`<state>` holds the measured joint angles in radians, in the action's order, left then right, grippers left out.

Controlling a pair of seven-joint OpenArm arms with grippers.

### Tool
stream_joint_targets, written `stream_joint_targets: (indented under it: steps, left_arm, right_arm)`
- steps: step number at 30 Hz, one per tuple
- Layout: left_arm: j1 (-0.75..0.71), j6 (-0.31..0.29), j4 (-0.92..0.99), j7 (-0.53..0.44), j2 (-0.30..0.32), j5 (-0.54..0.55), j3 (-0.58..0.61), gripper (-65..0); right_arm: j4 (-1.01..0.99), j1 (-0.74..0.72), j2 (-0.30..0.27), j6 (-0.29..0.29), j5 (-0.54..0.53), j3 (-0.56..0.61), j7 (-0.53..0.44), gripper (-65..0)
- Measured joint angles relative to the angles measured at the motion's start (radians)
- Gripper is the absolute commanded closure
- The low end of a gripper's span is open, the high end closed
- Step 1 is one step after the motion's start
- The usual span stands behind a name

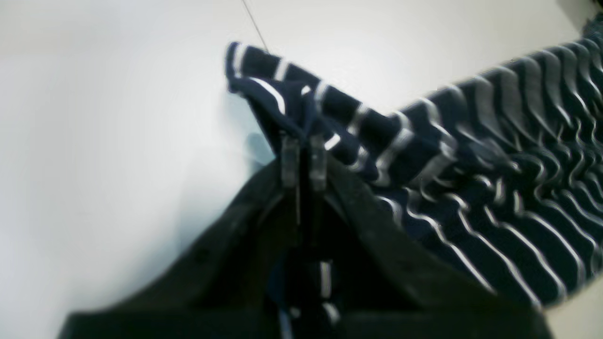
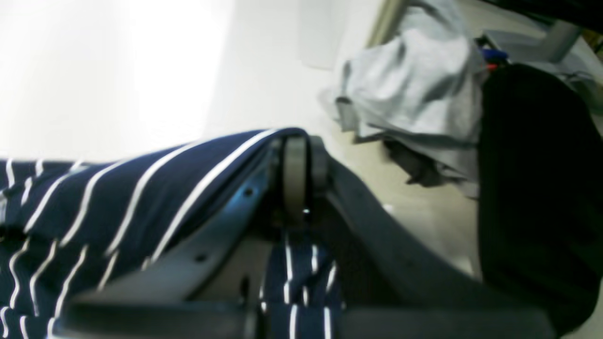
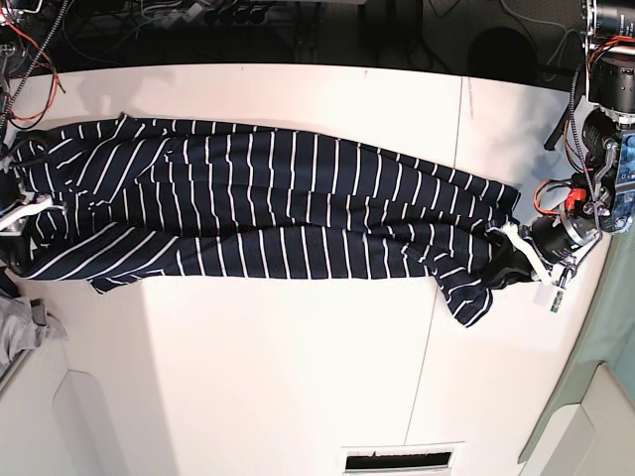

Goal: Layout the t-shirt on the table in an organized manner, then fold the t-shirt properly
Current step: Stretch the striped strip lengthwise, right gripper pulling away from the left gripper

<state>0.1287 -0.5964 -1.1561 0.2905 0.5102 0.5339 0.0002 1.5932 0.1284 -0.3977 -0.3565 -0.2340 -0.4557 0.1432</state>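
Base view, left to right: the right gripper (image 3: pixel 22 206) has its jaws clenched on one end of the t-shirt (image 3: pixel 268 203) — the garment stretches long and bunched across the white worktop (image 3: pixel 248 367) — and at the far end the left gripper (image 3: pixel 511 243) pinches a fold of striped cloth. A grey cloth (image 3: pixel 20 327) lies at the left edge.

The left gripper (image 1: pixel 304 162) has matte black tapering fingers tipped with translucent grey pads (image 1: pixel 289 160). The right gripper (image 2: pixel 301 174) has blue-grey fingers with small round screw holes and pale grey pads. In the base view the left arm (image 3: pixel 595 139) is black, with red-orange cables and white fittings near its wrist.
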Motion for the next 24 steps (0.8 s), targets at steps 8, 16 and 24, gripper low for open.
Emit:
stream_joint_targets:
  steps: [8,16,24]
  left_arm:
    - [-0.001,0.027,0.0,0.053,0.002,-0.019,0.0,-7.9]
    - [-0.001,0.015,0.0,0.08,0.002,-0.014,-0.019,-12.1]
    - [-0.001,0.009,0.0,0.114,0.002,0.016,-0.019,-36.6]
  right_arm:
    - [0.0,0.096,0.0,-0.07,-0.084,-0.069,0.029,0.0]
    - [0.002,0.187,0.008,-0.069,-0.087,-0.071,0.029,0.0]
    - [0.002,0.217,0.063,-0.07,-0.098,-0.071,0.071,0.0]
